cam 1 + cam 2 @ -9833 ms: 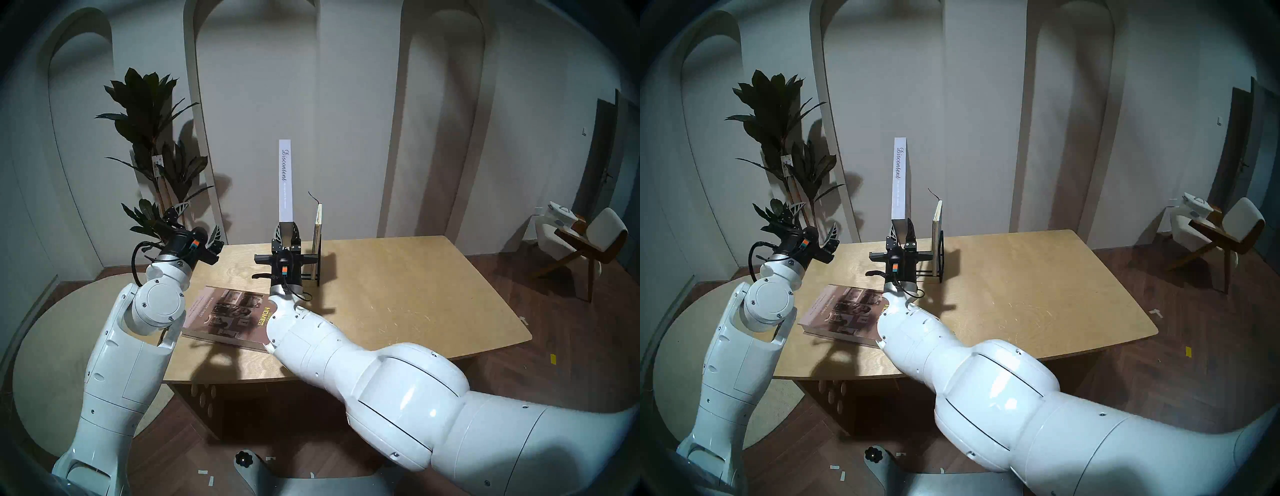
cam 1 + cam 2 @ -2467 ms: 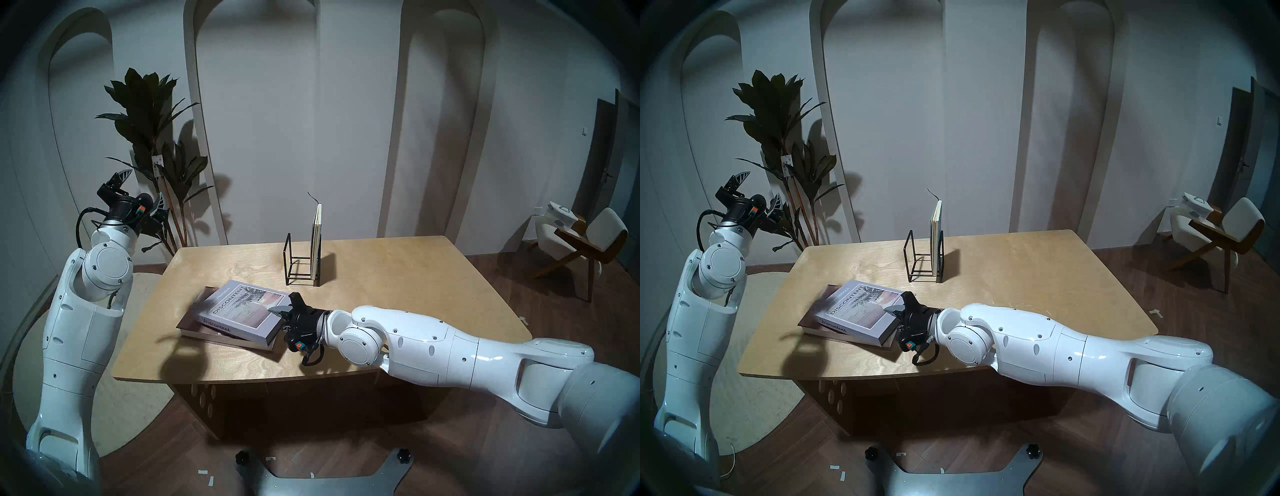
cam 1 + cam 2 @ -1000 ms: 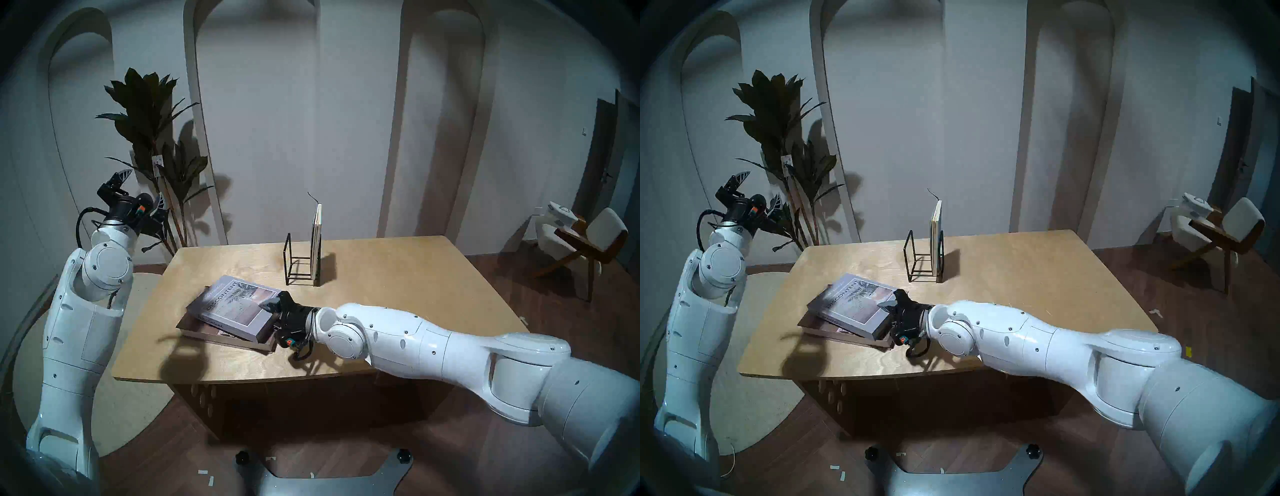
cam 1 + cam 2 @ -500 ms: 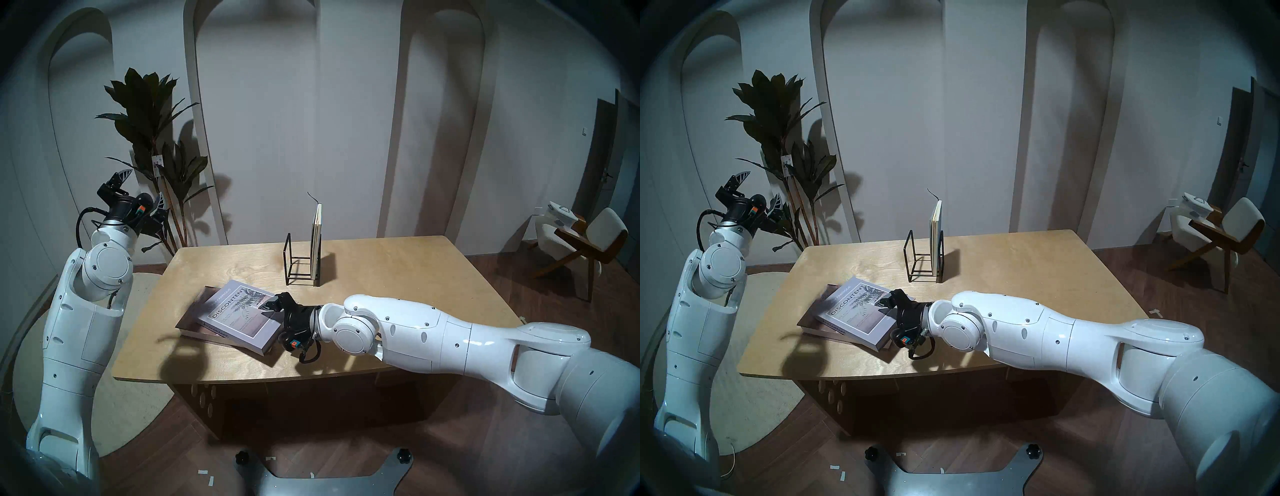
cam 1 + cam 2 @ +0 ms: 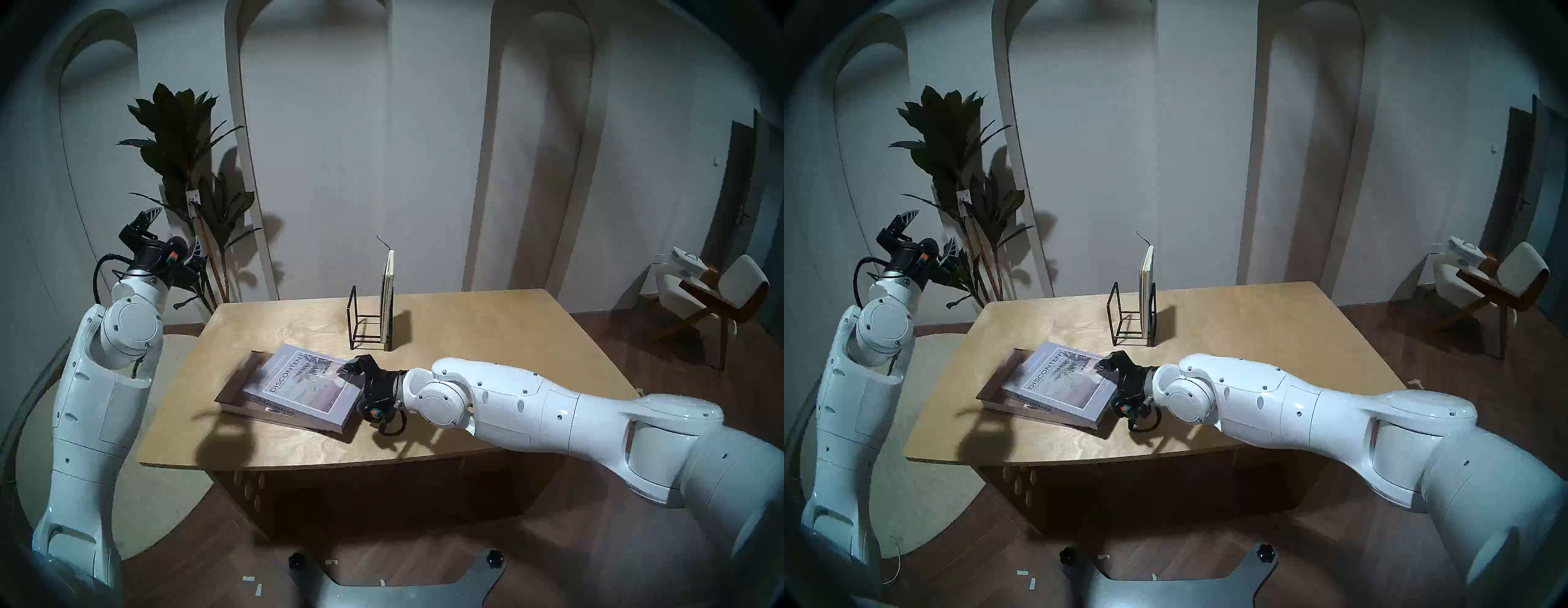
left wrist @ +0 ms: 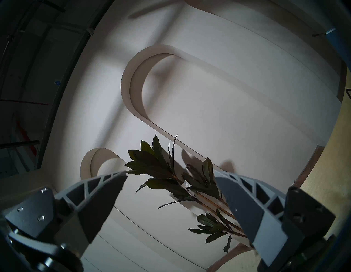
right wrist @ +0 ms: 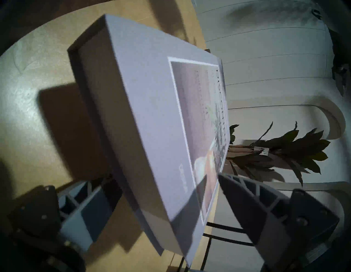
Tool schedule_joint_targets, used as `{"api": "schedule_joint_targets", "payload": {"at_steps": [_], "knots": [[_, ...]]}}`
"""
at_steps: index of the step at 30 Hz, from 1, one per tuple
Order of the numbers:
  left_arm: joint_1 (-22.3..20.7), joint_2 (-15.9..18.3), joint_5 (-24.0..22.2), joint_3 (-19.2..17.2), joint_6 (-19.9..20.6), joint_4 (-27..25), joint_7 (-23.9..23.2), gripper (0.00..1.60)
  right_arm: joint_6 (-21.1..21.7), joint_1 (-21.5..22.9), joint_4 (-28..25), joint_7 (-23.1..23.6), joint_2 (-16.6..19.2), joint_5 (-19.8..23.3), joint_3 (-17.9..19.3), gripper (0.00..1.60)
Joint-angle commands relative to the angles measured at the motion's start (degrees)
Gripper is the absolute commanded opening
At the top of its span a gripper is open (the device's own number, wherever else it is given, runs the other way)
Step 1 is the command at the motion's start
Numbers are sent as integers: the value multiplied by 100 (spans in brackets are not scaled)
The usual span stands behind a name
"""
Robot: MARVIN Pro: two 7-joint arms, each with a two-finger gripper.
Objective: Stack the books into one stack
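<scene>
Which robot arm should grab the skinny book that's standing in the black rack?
Probably the right. Its fingers are open over the table, close to the rack holding the thin book. The left fingers are raised off beside the plant, much farther away.

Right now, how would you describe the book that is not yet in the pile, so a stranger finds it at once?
Look at the far middle of the wooden table, where a black wire rack stands. The thin book stands upright in its right end. Unlike the lavender-grey book lying flat on the brown book, it stands on edge, with a dark ribbon sticking up.
</scene>
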Motion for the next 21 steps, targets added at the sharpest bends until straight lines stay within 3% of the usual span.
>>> {"api": "schedule_joint_targets", "payload": {"at_steps": [1,4,7,11,14,16,19,21], "knots": [[-117,19,-11,-29,-10,-81,20,160,137,597,-163,-85,-218,-640,-40,160],[-112,20,-9,-30,-13,-79,20,160,379,753,-237,-109,-127,-1334,-189,160],[-112,20,-9,-30,-14,-79,20,160,654,896,-296,-151,-10,-1736,-369,160],[-118,18,-10,-30,-12,-80,20,160,1131,854,-536,-265,203,-2107,-336,160],[-121,16,-11,-30,-10,-81,20,160,1193,607,-963,196,454,-1263,37,160],[-119,17,-11,-30,-12,-81,20,160,1050,529,-1037,216,555,-1014,139,160],[-123,16,-12,-29,-9,-81,20,160,1206,388,-1343,106,792,-981,289,160],[-124,15,-12,-29,-8,-81,19,160,1219,243,-1357,32,803,-657,469,160]]}}
